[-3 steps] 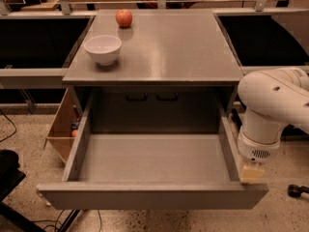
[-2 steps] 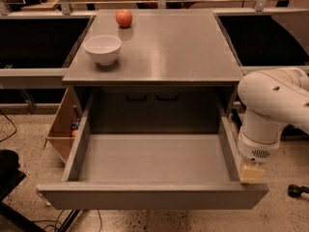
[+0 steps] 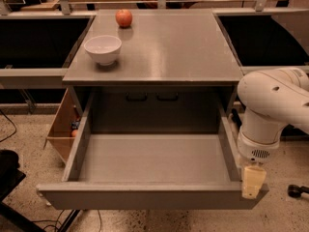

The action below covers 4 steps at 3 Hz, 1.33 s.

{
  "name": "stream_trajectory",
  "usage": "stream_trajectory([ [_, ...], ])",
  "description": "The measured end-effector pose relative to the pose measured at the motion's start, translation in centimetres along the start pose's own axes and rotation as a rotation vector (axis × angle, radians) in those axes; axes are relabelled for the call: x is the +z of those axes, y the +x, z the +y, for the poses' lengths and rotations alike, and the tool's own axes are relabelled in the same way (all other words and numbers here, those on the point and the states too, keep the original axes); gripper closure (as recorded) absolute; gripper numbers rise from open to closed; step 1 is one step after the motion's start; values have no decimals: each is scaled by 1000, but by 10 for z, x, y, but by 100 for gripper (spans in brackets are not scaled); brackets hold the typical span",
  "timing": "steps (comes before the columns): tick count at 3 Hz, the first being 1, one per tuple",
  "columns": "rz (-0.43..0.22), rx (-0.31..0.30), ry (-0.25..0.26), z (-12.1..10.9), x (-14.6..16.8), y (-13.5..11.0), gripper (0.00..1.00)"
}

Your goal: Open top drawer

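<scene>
- Camera view, fingers (image 3: 253, 179): they show as one cream-coloured block seen from above. Cannot tell whether they are spread, closed, or clamped on anything.
- Gripper (image 3: 252, 190): at about 4 o'clock in the frame, pointing straight down. Its tip is at the right-hand end of the drawer front and overlaps the front's top edge. Contact looks likely but cannot be confirmed.
- Arm (image 3: 273, 105): white, with rounded joints. It enters from the 3 o'clock edge, bends downward and ends in the gripper just outside the drawer's right wall.
- Top drawer (image 3: 145, 198): stands far out from the cabinet toward 6 o'clock. The front is plain matte grey. The grey floor and both side walls of the box are in plain sight. It is nearly as wide as the cabinet.
- Back of the drawer cavity: two dark slot-shaped handles (image 3: 136, 97) sit side by side at 12 o'clock from the drawer floor, in shadow under the top.
- Cabinet top (image 3: 174, 52): a flat grey surface directly above the open cavity.
- White bowl (image 3: 102, 49): upright on the cabinet top, toward its 9 o'clock edge.
- Red-orange round fruit (image 3: 124, 18): on the cabinet top at 1 o'clock from the bowl, near the back edge and apart from the bowl.
- Light wooden box (image 3: 62, 127): on the floor at 9 o'clock from the drawer, just beside its left wall, with small coloured items inside too dim to name.
- Speckled floor (image 3: 289, 219): a small dark object (image 3: 297, 190) lies at 3 o'clock from the gripper, near the frame edge.
</scene>
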<state>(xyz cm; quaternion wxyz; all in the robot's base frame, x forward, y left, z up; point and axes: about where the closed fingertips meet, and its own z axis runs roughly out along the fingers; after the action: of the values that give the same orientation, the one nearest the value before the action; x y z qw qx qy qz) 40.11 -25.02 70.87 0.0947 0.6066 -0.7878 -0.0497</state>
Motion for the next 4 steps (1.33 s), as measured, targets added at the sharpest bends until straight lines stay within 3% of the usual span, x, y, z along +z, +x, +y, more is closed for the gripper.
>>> stream_trajectory([
  [2, 0, 0, 0, 0, 0, 0, 0],
  [3, -19, -9, 25, -6, -24, -1, 0],
  [4, -67, 0, 77, -4, -82, 11, 0],
])
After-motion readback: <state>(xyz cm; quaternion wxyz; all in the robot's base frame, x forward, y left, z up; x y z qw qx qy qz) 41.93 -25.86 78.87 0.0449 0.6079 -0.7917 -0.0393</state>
